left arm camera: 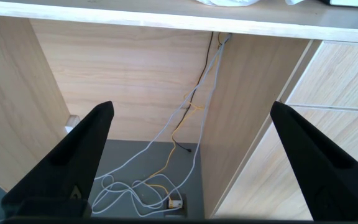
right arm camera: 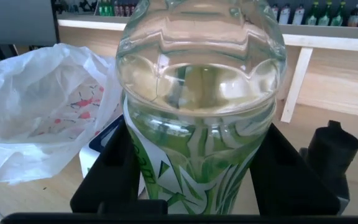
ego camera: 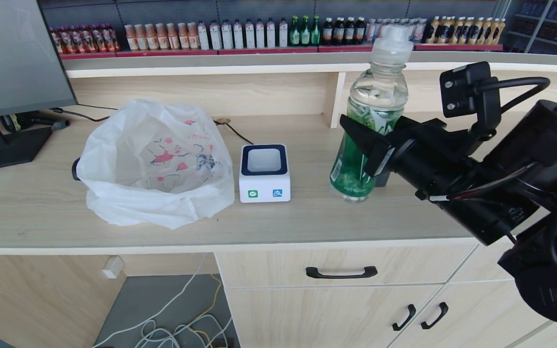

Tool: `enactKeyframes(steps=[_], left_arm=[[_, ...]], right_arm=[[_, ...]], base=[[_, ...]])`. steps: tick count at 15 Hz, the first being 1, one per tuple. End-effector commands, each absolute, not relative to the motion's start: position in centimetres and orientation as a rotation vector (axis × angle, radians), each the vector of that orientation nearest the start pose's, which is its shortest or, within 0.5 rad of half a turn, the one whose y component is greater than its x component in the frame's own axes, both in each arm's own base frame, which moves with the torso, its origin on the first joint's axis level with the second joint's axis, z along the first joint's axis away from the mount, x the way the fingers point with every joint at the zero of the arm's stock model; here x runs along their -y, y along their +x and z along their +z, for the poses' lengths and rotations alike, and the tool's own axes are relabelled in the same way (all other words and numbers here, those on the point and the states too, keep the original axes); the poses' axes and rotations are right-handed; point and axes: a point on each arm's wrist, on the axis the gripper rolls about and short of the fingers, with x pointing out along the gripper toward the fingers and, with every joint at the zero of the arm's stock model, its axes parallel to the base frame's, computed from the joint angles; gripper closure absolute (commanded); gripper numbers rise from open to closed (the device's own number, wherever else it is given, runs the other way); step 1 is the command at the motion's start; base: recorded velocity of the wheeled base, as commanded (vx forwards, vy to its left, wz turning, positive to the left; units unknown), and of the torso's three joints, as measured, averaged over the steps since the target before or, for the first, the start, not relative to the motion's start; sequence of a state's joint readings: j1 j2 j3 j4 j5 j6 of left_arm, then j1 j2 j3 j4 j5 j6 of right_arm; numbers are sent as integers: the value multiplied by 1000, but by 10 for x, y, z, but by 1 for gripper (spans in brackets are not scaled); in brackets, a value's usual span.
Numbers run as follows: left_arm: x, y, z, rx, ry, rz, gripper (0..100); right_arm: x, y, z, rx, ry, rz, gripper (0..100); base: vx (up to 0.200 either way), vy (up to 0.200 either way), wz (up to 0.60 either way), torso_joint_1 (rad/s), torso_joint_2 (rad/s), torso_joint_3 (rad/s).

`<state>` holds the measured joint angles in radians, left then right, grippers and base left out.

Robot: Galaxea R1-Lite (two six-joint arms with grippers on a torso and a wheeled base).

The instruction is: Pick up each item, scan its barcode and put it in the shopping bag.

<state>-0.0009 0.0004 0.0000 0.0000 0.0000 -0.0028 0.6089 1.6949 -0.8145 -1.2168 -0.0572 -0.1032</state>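
A clear bottle (ego camera: 373,121) with a green label and a white cap stands upright to the right of the white scanner box (ego camera: 264,173). My right gripper (ego camera: 370,154) is shut on the bottle's middle, one finger on each side. In the right wrist view the bottle (right arm camera: 197,124) sits close between the black fingers (right arm camera: 110,168). Whether its base touches the counter I cannot tell. The white shopping bag (ego camera: 155,159) lies open left of the scanner. My left gripper (left arm camera: 191,162) hangs open below the counter, holding nothing.
A monitor (ego camera: 12,58) stands at the counter's far left. A small black object (right arm camera: 331,149) sits just behind the bottle. A raised shelf divider (ego camera: 335,99) runs along the back. Drawers with black handles (ego camera: 341,273) are below, and loose cables (left arm camera: 166,180) lie on the floor.
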Motion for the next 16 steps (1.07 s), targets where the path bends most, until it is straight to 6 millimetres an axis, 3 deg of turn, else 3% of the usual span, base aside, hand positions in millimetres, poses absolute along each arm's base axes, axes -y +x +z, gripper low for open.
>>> enactKeyframes(steps=[1, 9, 12, 16], left_arm=[[0, -23, 75, 0, -3, 0, 0], [0, -23, 75, 0, -3, -2, 0], [0, -23, 75, 0, -3, -2, 0], [0, -23, 75, 0, -3, 0, 0]], right_arm=[[-163, 235, 247, 351, 7, 552, 100], [-153, 215, 235, 317, -19, 692, 100], [-154, 214, 225, 212, 118, 763, 100], [-151, 209, 233, 262, 254, 835, 100]], base=[[0, 0, 0, 0, 0, 0], [0, 0, 0, 0, 0, 0], [0, 0, 0, 0, 0, 0], [0, 0, 0, 0, 0, 0]])
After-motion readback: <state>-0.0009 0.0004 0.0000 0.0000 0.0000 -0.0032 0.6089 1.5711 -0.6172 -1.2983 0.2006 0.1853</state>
